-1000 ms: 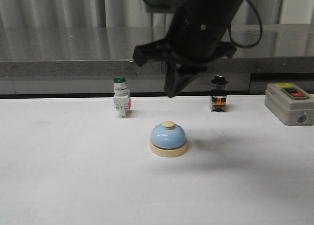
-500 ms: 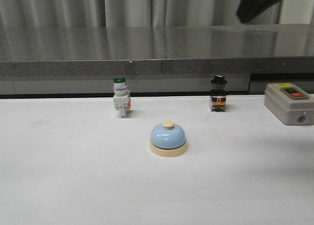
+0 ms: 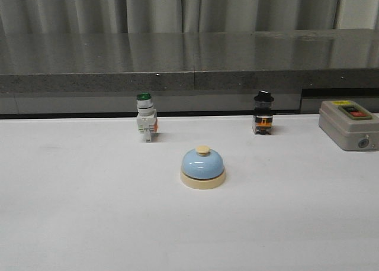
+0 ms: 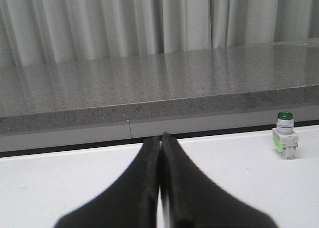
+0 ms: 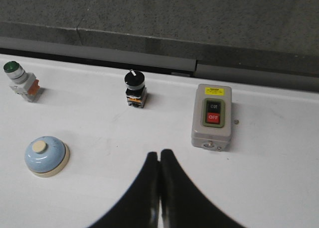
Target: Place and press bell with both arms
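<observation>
— Light-blue bell (image 5: 46, 156) is sitting upright on the white desk (image 3: 89, 223), well off beside the right claw (image 5: 159, 161); both claws are pinched closed, holding nothing.
— Pressing looks next: the left claw (image 4: 160, 144) needs lowering onto the knob.

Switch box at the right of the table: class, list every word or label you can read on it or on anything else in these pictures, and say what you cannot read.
"OFF": red button on the grey switch box.
Black button above it: white lettering, too blurred to read.
Yellow label on the box's top: too small to read.
Bell, green button, black knob switch: no text visible.
</observation>
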{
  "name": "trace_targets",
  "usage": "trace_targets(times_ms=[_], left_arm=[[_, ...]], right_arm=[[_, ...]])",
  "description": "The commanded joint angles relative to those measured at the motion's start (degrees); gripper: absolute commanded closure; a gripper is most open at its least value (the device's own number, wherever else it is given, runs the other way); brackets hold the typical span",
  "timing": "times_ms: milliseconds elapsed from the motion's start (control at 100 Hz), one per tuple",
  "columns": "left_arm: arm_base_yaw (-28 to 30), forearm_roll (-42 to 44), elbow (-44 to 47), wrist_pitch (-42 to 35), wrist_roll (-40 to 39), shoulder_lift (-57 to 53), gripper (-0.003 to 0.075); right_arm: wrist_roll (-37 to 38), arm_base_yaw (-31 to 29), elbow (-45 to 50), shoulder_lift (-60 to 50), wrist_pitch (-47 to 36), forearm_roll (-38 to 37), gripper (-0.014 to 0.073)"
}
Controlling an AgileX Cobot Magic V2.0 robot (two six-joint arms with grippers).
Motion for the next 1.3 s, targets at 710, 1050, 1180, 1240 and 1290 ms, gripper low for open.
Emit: trace_targets(times_ms=[710, 1050, 1180, 1240, 1290], left_arm=[[0.0, -0.05, 2.34, -4.48, -0.43, -1.65, 0.074], [0.0, -0.05, 2.34, -4.48, -0.43, -1.65, 0.074], [0.0, -0.05, 2.34, -4.48, -0.43, -1.65, 0.074], [0.0, -0.05, 2.34, -4.48, -0.43, -1.65, 0.074], [0.0, -0.05, 2.34, -4.48, -0.43, -1.65, 0.074]], right_arm=[[-0.11, -1.84, 8.18, -23.11, -3.27, -0.45, 0.0654], [-0.11, -1.84, 9.27, -23.17, -4.22, -1.27, 0.0654], [-0.11, -1.84, 13.18, -25.38, -8.65, -3.12, 0.0654], [-0.11, -1.84, 15.79, -27.37, -11.76, -3.66, 0.0654], [-0.11, -1.84, 18.83, -29.17, -14.12, -3.64, 0.0654]])
